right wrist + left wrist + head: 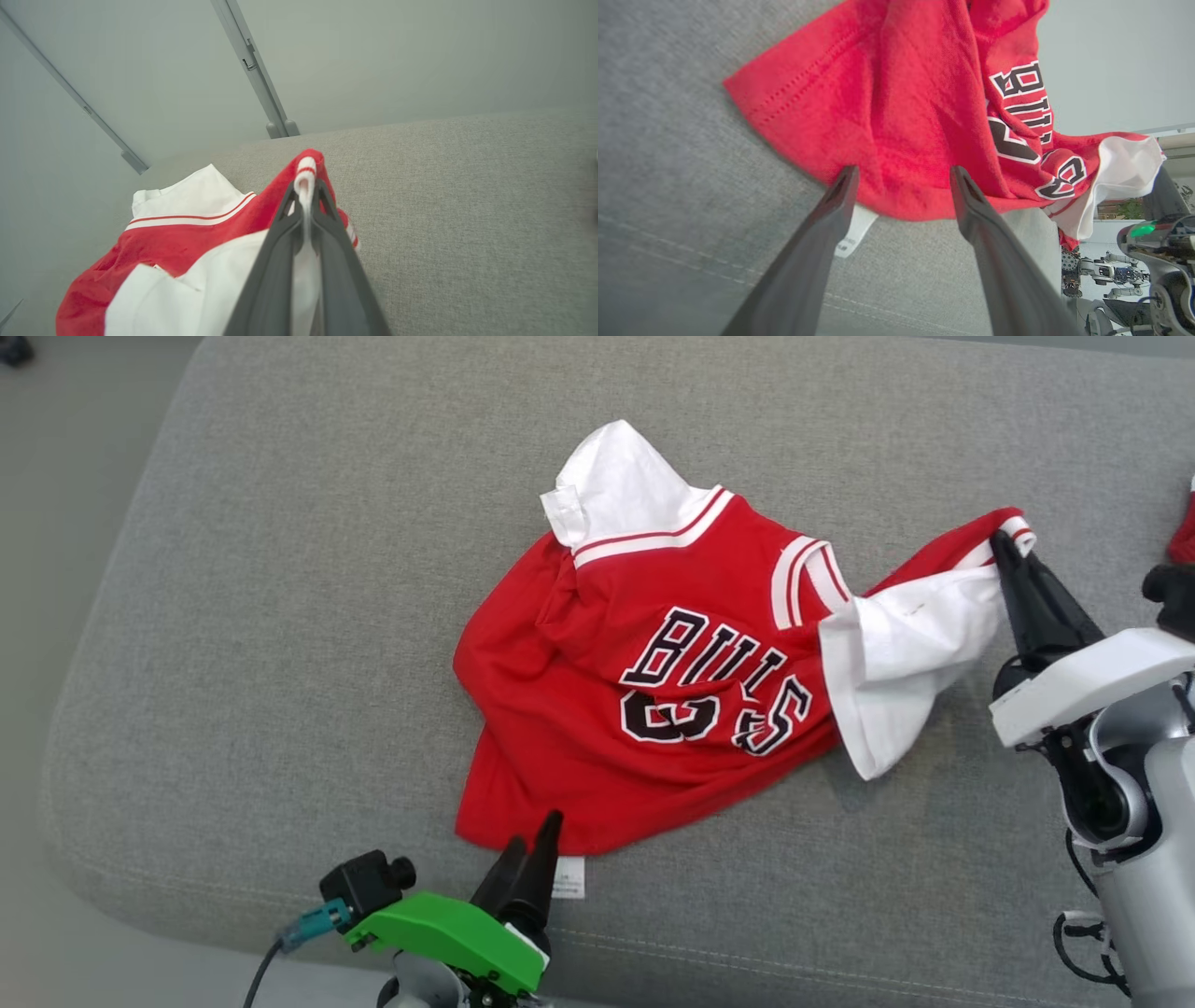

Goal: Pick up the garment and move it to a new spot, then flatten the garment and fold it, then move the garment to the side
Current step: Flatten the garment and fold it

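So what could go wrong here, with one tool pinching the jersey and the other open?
The right tool grips only a thin trimmed edge of the jersey, so it may slip free when pulled. The left tool stands open at the hem, low on the cushion; closing, it could miss the cloth or pinch the cushion.

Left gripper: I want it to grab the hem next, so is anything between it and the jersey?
Nothing visible does. The left gripper stands open right at the red hem of the jersey, with grey cushion beneath. A white label pokes out beside one finger, not blocking.
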Robot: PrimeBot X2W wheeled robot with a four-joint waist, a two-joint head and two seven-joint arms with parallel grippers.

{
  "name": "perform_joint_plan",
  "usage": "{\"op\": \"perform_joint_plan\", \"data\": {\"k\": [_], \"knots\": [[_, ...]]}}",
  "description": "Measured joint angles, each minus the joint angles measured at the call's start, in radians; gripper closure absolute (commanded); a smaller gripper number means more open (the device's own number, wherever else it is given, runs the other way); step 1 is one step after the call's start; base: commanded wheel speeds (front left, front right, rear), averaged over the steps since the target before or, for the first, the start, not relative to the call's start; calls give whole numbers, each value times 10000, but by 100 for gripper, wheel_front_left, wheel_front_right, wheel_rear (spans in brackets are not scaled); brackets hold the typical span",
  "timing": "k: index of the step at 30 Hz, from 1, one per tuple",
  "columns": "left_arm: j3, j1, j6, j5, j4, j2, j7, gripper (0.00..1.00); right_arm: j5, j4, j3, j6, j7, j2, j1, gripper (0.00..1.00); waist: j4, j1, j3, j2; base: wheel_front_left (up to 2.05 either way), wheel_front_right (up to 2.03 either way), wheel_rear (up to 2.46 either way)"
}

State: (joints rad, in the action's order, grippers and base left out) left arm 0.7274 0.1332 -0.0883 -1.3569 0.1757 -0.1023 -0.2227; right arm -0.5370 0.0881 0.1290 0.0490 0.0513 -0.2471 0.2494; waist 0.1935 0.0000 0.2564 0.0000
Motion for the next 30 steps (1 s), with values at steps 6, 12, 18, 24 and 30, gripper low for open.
{"op": "perform_joint_plan", "data": {"k": [6, 12, 18, 24, 30], "knots": [[-568, -267, -2, -598, 554, -42, -82, 0, -253, -15, -290, -82, 249, -58, 112, 100, 405, 0, 73, 0, 0, 0, 0], [-853, -576, 94, -1162, 963, 29, -84, 0, -276, -17, -125, -75, 408, 56, 384, 100, 421, 0, 182, 0, 0, 0, 0], [-1177, -571, 523, -1365, 1122, 157, -86, 0, -332, -17, -29, -67, 570, 63, 384, 100, 260, 0, 181, 0, 0, 0, 0], [-1246, -562, 828, -1365, 1292, 146, -159, 0, -366, 12, -36, -69, 656, 63, 379, 100, 48, 0, 144, 0, 0, 0, 0], [-1419, -535, 1057, -1638, 1310, 136, -161, 0, -385, 10, -40, -73, 700, 65, 369, 100, -150, 0, 118, 0, 0, 0, 0]]}}
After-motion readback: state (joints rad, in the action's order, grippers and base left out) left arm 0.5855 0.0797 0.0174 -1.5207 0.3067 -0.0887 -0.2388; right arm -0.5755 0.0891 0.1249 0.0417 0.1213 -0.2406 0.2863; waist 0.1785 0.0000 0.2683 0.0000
